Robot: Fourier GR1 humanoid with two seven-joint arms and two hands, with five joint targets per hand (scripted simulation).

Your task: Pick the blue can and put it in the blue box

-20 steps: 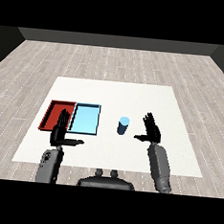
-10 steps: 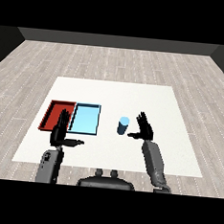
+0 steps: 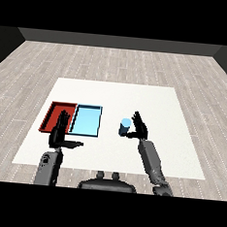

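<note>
Reaching in with my right hand (image 3: pixel 139 129), fingers spread and not yet curled, I sit just at three o'clock of the blue can (image 3: pixel 125 126), which stands upright on the table (image 3: pixel 183 116) at three o'clock of the blue tray (image 3: pixel 86 121), while my left hand (image 3: pixel 60 133) idles open.

One blue can (image 3: pixel 125 126), one red tray (image 3: pixel 54 116), one light blue tray (image 3: pixel 86 120), one white table (image 3: pixel 150 104).

A white bench (image 3: pixel 150 101) fills the middle of the frame, lying on a floor (image 3: pixel 115 62) of pale grey wood planks that runs to a dark wall across the top. A red tray (image 3: pixel 52 114) sits flat at the bench's left side, left of centre.
</note>
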